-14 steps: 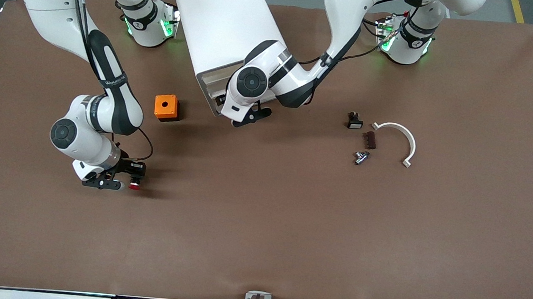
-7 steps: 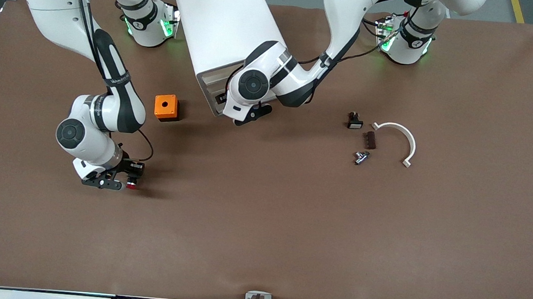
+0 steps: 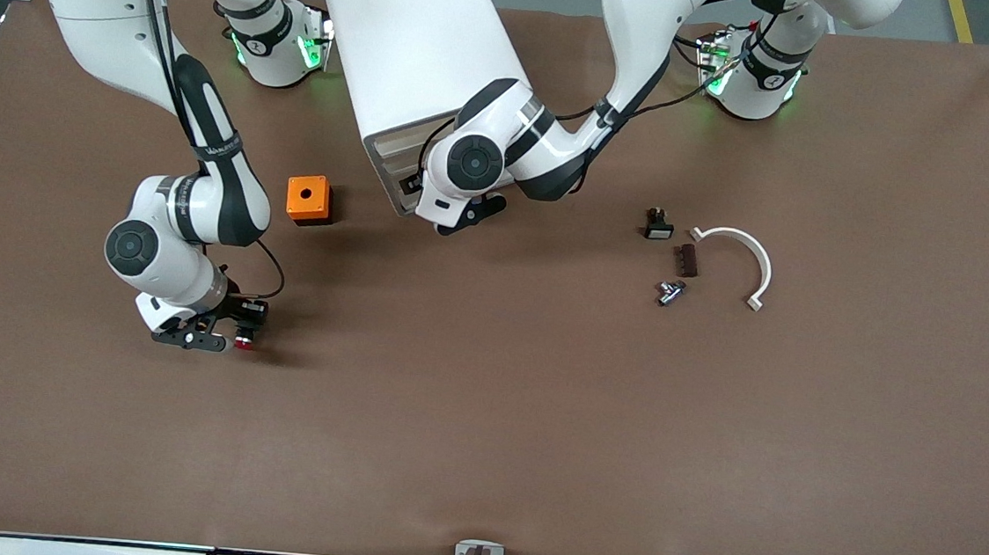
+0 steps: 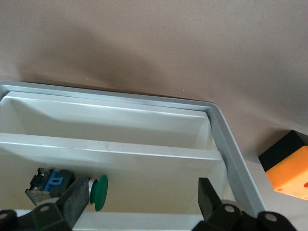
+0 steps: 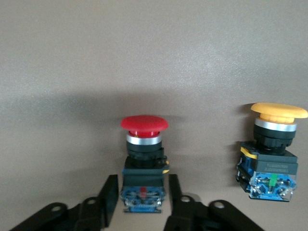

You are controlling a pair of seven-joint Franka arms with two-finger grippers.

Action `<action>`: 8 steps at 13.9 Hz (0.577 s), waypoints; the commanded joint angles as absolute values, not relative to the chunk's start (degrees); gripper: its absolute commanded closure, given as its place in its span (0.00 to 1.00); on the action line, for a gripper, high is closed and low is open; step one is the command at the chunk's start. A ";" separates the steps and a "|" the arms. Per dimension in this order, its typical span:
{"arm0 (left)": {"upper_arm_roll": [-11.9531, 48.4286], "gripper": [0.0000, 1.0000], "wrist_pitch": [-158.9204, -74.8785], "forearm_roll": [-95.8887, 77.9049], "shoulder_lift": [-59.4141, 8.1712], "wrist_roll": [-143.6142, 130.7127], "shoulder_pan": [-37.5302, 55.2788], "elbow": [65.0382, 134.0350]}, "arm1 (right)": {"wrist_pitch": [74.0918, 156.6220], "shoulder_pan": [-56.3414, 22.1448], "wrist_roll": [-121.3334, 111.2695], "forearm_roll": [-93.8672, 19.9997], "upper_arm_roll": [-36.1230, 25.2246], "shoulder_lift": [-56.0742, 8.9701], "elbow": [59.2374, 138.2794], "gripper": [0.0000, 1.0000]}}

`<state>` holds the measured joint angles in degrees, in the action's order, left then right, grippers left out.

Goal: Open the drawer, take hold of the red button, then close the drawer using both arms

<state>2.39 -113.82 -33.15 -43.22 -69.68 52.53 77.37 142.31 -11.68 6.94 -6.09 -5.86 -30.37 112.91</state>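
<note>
The red-capped button (image 5: 144, 123) lies on its side on the brown table, red cap (image 3: 245, 343) showing beside the right hand. My right gripper (image 5: 142, 185) straddles its black-and-blue body, open, with a narrow gap on each side. It (image 3: 236, 333) is low over the table toward the right arm's end. My left gripper (image 4: 143, 190) is open wide at the white cabinet's (image 3: 416, 42) front, over a white drawer (image 4: 144, 149) that holds a green-capped button (image 4: 100, 192). From the front that hand (image 3: 457, 214) covers the cabinet's front.
A yellow-capped twin button (image 5: 274, 154) lies close beside the red one. An orange cube (image 3: 307, 198) with a round hole sits between the right hand and the cabinet. Toward the left arm's end lie a white curved bracket (image 3: 748, 258) and small dark parts (image 3: 671, 256).
The right gripper's fingers have parted from the red button, which stays on the table. The left hand has shifted slightly toward the left arm's end.
</note>
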 commanded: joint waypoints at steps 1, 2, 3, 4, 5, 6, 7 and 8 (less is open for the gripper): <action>1.76 0.01 -113.55 -34.10 -39.38 -69.96 51.51 78.84 | 143.00 -11.87 8.17 -5.19 -6.15 -29.71 113.73 0.00; 1.58 0.01 -113.47 -34.01 -38.33 -69.96 50.46 78.84 | 143.00 -11.87 8.17 -5.19 -6.15 -29.71 113.73 0.00; 1.58 0.01 -113.47 -33.67 -37.28 -69.87 49.14 78.84 | 143.00 -11.87 8.17 -5.19 -6.15 -29.71 113.73 0.00; 1.58 0.01 -113.55 -31.83 -36.31 -69.87 48.00 78.49 | 143.00 -11.87 8.17 -5.19 -6.15 -29.71 113.73 0.00; 1.67 0.01 -113.55 -29.73 -35.25 -69.87 46.86 78.31 | 142.91 -11.87 8.09 -5.19 -6.15 -29.71 113.64 0.00; 1.58 0.01 -113.47 -28.14 -33.68 -69.87 45.63 78.22 | 142.65 -11.78 8.00 -5.19 -6.15 -29.62 113.56 0.00; 1.67 0.01 -113.47 -27.08 -32.18 -69.87 44.40 78.22 | 142.47 -11.78 7.56 -5.19 -6.15 -29.53 113.47 0.00; 1.67 0.01 -113.47 -26.29 -30.25 -69.79 42.56 78.22 | 142.21 -11.60 7.30 -5.19 -6.24 -29.01 113.29 0.00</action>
